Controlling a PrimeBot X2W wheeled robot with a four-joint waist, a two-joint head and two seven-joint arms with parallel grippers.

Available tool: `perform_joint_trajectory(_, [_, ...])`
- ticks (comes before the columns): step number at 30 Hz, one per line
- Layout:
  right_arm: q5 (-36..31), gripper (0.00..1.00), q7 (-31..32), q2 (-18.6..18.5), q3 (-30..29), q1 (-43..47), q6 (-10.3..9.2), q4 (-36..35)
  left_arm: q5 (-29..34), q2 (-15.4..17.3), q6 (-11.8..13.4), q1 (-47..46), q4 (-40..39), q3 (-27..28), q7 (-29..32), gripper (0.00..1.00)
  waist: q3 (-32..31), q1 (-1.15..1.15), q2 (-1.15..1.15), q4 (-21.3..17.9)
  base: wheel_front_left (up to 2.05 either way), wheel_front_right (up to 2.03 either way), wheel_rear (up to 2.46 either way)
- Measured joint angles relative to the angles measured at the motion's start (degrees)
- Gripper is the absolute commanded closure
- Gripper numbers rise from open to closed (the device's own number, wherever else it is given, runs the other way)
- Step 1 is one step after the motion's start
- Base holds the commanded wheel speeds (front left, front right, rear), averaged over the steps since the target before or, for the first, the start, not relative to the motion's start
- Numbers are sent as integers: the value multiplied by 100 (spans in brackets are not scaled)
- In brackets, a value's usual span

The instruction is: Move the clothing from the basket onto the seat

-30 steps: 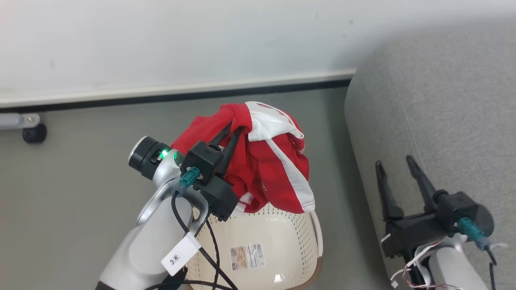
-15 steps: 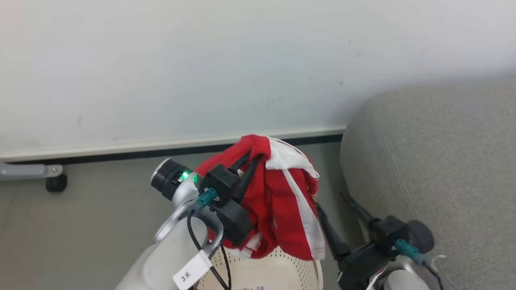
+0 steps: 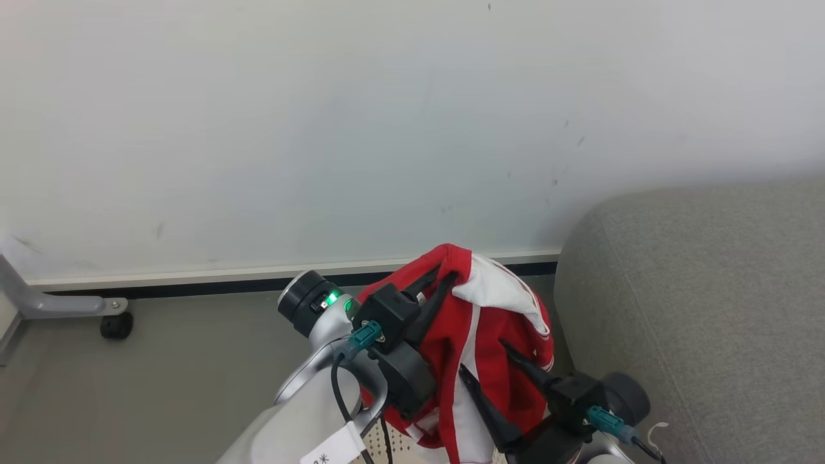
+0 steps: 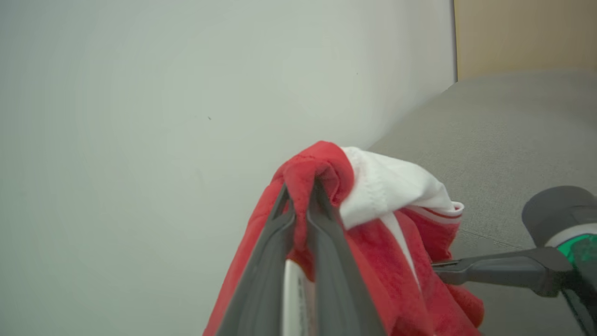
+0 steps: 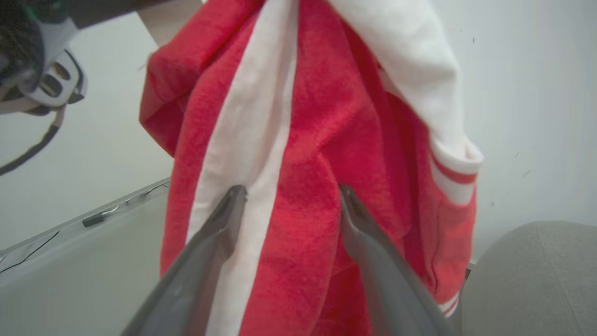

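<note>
The left end effector (image 3: 448,271) is clamped on a fold of the soft red, white-panelled sports garment (image 3: 499,325), raised beside the large grey fabric sofa seat (image 3: 696,309). The right end effector (image 3: 482,356) is apart, straddling the cloth. Lifting looks done; laying it on the seat remains.

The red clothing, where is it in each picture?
Head view: the clothing hangs low in the middle from the left pincer.
Left wrist view: low centre, pinched at its top.
Right wrist view: large, down the middle.
Shared landmark: the grey seat, to its right in every view.
</note>
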Motion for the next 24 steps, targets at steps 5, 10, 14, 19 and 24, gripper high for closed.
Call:
perform_joint_trajectory(5, [100, 0, 0, 0, 167, -194, 0, 198, -196, 7, 62, 67, -145, -104, 55, 100, -47, 0, 1, 58, 0, 0, 0])
perform_joint_trajectory(10, [324, 58, 0, 1, 319, -489, 1, 463, -294, 7, 101, 73, -205, -204, 109, 100, -61, 1, 1, 105, 0, 0, 0])
perform_joint_trajectory(14, [487, 100, 0, 1, 421, -656, 1, 602, -331, 8, 147, 73, -208, -231, 153, 100, -62, 1, 1, 136, 0, 0, 0])
perform_joint_trajectory(19, [692, 100, 1, 1, 447, -756, 4, 724, -477, 9, 200, 73, -181, -227, 175, 100, -46, 1, 1, 148, 0, 0, 0])
perform_joint_trajectory(24, [797, 100, 1, 1, 504, -796, 4, 783, -492, 10, 269, 126, -92, -99, 227, 100, -22, 1, 1, 96, 0, 0, 0])
